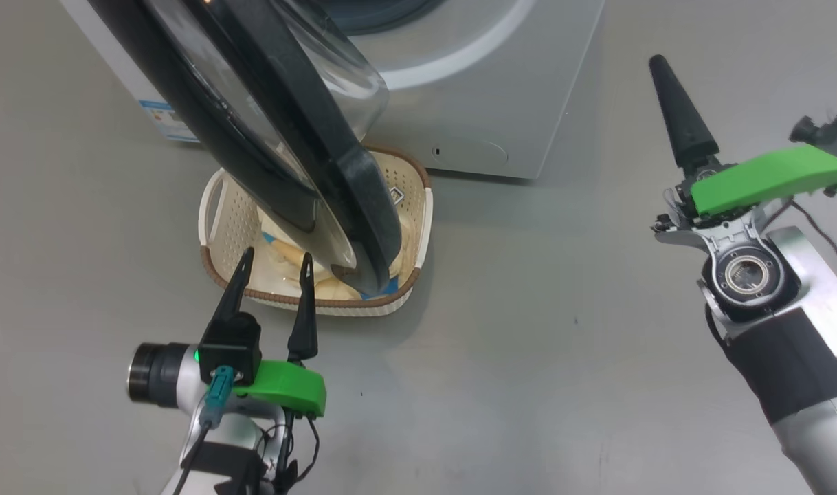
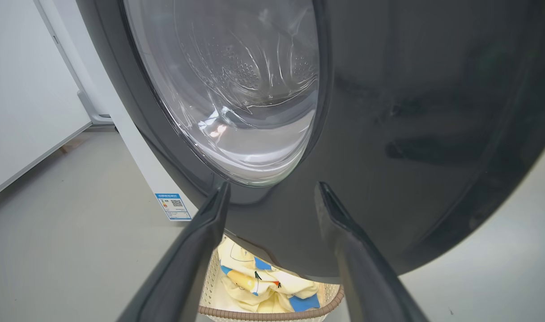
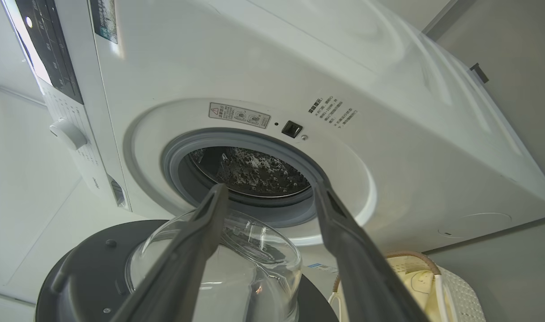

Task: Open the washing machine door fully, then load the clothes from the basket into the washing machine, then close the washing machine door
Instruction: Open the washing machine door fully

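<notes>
Head view: the one washing machine door (image 1: 281,124) stands swung out over the single basket (image 1: 236,220) at centre left, half hiding its one bundle of clothes (image 1: 281,271); the left gripper (image 1: 277,254), spread and empty, points at the near rim, probably to reach them; left wrist view: door above, clothes at the bottom edge; right wrist view: the right gripper (image 3: 269,185), released and empty, faces the washing machine (image 3: 411,156) opening, held clear of the door.
</notes>
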Robot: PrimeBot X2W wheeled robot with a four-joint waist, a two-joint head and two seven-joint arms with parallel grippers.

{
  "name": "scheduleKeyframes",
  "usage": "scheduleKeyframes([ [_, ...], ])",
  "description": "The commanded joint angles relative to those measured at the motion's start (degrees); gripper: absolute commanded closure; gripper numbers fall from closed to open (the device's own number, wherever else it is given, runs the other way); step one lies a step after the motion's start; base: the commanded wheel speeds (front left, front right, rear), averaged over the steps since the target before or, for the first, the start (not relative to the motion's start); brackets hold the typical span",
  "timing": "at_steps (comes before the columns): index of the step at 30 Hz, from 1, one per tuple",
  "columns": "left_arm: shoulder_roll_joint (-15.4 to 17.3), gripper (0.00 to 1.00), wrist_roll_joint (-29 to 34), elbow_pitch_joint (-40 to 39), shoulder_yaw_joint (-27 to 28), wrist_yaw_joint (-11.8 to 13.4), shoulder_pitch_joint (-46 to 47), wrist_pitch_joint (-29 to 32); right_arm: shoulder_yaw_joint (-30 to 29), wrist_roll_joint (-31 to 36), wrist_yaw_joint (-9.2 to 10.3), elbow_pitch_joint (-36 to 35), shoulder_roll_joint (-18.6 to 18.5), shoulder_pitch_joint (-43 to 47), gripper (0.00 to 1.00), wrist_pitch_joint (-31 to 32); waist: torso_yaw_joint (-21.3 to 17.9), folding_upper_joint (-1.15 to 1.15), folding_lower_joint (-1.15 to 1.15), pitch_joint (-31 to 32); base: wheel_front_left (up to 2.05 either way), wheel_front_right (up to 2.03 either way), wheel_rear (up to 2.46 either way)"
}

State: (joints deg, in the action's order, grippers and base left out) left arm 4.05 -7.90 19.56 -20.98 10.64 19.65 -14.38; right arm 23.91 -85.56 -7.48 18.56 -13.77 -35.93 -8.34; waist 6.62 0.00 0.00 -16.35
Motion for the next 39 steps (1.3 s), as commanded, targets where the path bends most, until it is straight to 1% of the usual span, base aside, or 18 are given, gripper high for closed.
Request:
scheduleKeyframes([
  [1, 1.4, 0.0, 0.0, -1.7, 2.1, 0.2, 0.0, -0.6, 0.0, 2.6, -0.01, -2.3, -1.1, 0.3, 0.0, -2.0, -0.6, 0.0, 0.0, 0.8, 0.0, 0.0, 0.0],
  [3, 1.5, 0.0, 0.0, -1.6, 2.2, 0.2, -0.4, -0.6, -0.6, 5.9, -0.01, -2.1, -2.3, 1.6, 0.0, -4.0, -1.1, 0.0, 0.0, 1.5, 0.0, 0.0, 0.0],
  [5, 1.7, 0.0, -0.1, -1.6, 2.4, 0.2, -0.9, -0.6, -1.3, 10.9, -0.01, -1.2, -3.8, 2.6, 0.0, -5.4, -1.6, 0.0, 0.0, 2.3, 0.0, 0.0, 0.0],
  [8, 1.9, 0.0, -0.3, -1.4, 2.6, 0.1, -1.7, -0.6, -3.6, 21.0, -0.01, 1.1, -5.0, 4.2, 0.0, -6.4, -2.3, 0.0, 0.0, 3.7, 0.0, 0.0, 0.0],
  [10, 2.0, 0.0, -0.5, -1.3, 2.7, 0.1, -2.3, -0.6, -6.3, 28.1, -0.01, 2.2, -4.5, 5.6, 0.0, -6.6, -2.8, 0.0, 0.0, 4.6, 0.0, 0.0, 0.0],
  [14, 2.1, 0.0, -0.9, -1.4, 3.1, 0.0, -3.5, -0.6, -14.0, 42.5, -0.01, 1.6, -1.6, 9.6, 0.0, -6.6, -3.6, 0.0, 0.0, 6.2, 0.0, 0.0, 0.0],
  [16, 2.2, 0.0, -1.1, -1.4, 3.1, -0.1, -4.1, -0.6, -17.0, 48.4, -0.01, 0.8, 0.2, 12.2, 0.0, -6.6, -4.1, 0.0, 0.0, 7.1, 0.0, 0.0, 0.0],
  [19, 2.4, 0.0, -1.2, -1.4, 3.3, 0.0, -5.1, -0.6, -20.5, 56.2, -0.01, -1.0, 2.4, 16.0, 0.0, -6.6, -4.9, 0.0, 0.0, 8.1, 0.0, 0.0, 0.0],
  [22, 2.5, 0.0, -1.4, -1.5, 3.5, 0.1, -5.9, -0.6, -23.1, 62.5, -0.01, -3.4, 4.4, 19.6, 0.0, -6.1, -5.7, 0.0, 0.0, 9.0, 0.0, 0.0, 0.0],
  [25, 2.6, 0.0, -1.7, -1.5, 3.5, 0.1, -6.9, -0.6, -24.8, 67.1, -0.01, -6.7, 6.2, 23.5, 0.0, -4.7, -6.3, 0.0, 0.0, 9.9, 0.0, 0.0, 0.0],
  [29, 2.7, 0.0, -1.9, -1.6, 3.7, 0.2, -8.0, -0.6, -25.5, 71.8, -0.01, -11.3, 8.2, 28.9, 0.0, -2.6, -7.0, 0.0, 0.0, 10.7, 0.0, 0.0, 0.0],
  [35, 2.8, 0.0, -2.2, -1.4, 3.6, 0.2, -8.5, -0.6, -26.1, 75.1, -0.01, -16.9, 10.3, 35.4, 0.0, -0.6, -7.6, 0.0, 0.0, 11.6, 0.0, 0.0, 0.0],
  [39, 3.0, 0.0, -2.5, -1.9, 3.8, 0.3, -8.7, -0.6, -26.7, 75.6, -0.01, -19.3, 10.8, 37.9, 0.0, 0.5, -8.2, 0.0, 0.0, 11.8, 0.0, 0.0, 0.0],
])
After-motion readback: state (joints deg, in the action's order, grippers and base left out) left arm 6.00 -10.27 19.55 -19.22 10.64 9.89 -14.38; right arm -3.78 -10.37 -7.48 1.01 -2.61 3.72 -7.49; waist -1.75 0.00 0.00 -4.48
